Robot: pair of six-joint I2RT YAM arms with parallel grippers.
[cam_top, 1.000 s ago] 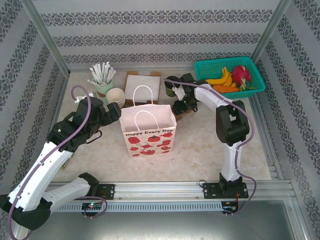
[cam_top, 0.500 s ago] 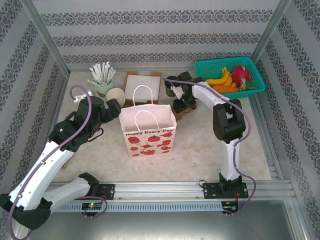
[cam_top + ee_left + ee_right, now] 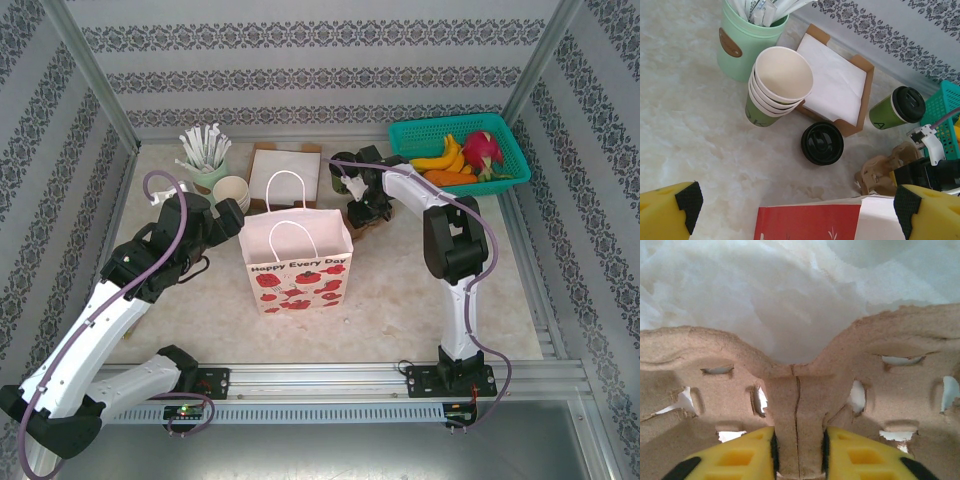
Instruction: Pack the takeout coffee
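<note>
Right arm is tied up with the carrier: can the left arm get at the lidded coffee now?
Probably yes. The left gripper is open, and the takeout coffee stands upright beyond the napkin tray, nothing on top; but the right arm works close beside it.

The yellow, black-padded fingers (image 3: 667,214) sit in the two bottom corners of the frame, spread wide with nothing between them. Along the bottom edge, between them, is the open top of a red-and-white paper bag (image 3: 810,222). On the marbled bench (image 3: 685,125), a mint-green cup of white wrapped sticks (image 3: 742,45) stands at upper left, with a stack of lidless cream cups (image 3: 777,87) just beside it. A brown tray of white napkins (image 3: 837,82) lies at upper centre, and a loose black lid (image 3: 822,143) rests at its lower edge. The takeout coffee (image 3: 897,106) – green, black-lidded – stands upright at right, near a teal basket (image 3: 946,107). A pulp cup carrier (image 3: 880,172) sits lower right.
</note>
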